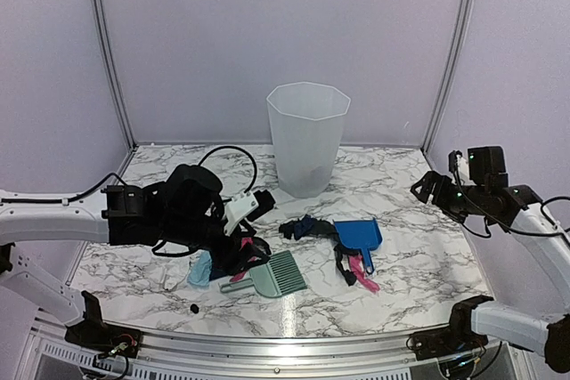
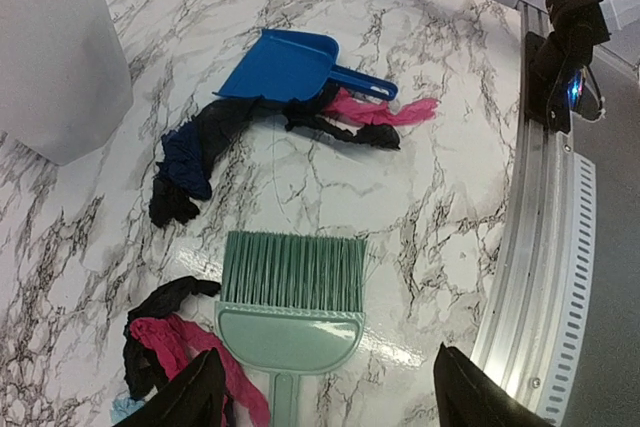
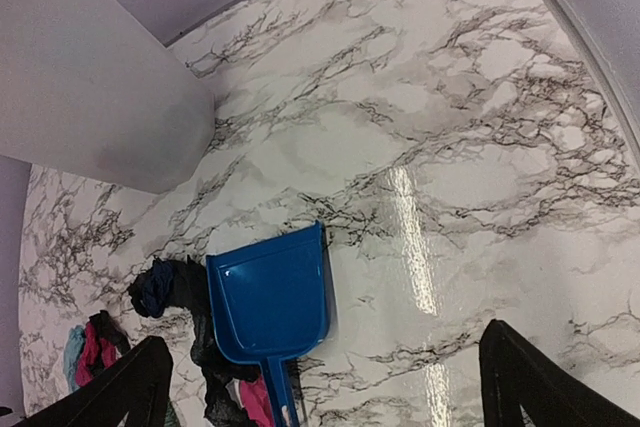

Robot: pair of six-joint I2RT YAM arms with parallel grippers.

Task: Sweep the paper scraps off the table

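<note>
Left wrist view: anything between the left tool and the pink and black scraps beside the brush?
Nothing visible. The pink and black paper scraps lie just ahead of the open left tool, beside the pale green brush's handle.

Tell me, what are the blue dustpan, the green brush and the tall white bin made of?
Blue dustpan: likely moulded plastic, smooth and glossy, one even colour. Green brush: plastic too by its shiny back; bristles are fine straight strands, probably synthetic. Tall bin: seemingly thin frosted plastic, faceted, faintly see-through.
</note>
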